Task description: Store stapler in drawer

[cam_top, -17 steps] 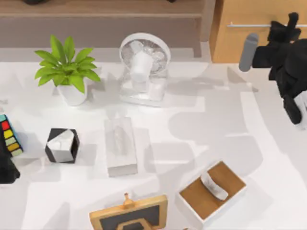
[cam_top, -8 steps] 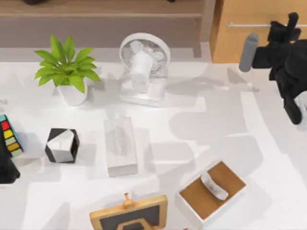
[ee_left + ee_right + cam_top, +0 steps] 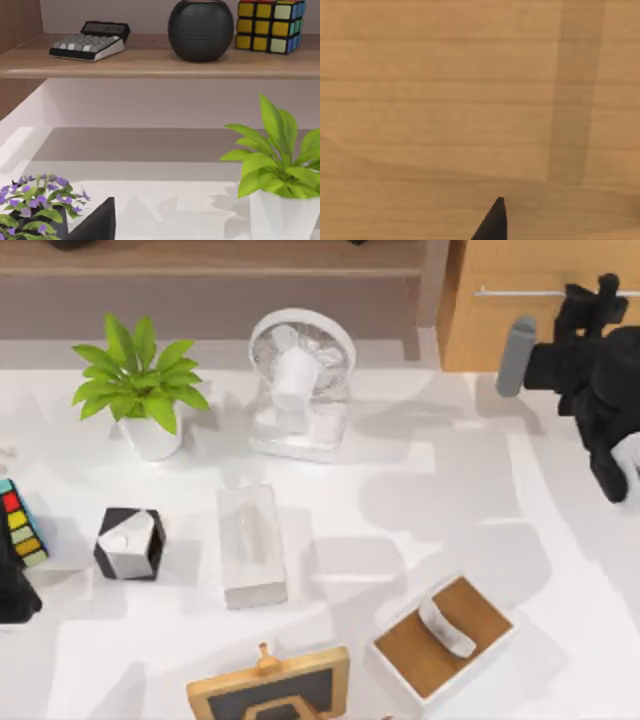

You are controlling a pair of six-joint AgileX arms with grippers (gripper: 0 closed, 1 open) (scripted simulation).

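From above: right gripper at drawer handle, grip open or closed cannot tell; drawer's inside hidden. Fan and tissue box mid-table; tray holding curved white-grey piece. Left gripper parked at left edge. Stapler's place: cannot tell.
Left wrist: plant below shelf.
Right wrist: close against drawer's wood.

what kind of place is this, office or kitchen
Probably an office or study desk: a white table holds a desk fan and tissue box, and the shelf carries a calculator.
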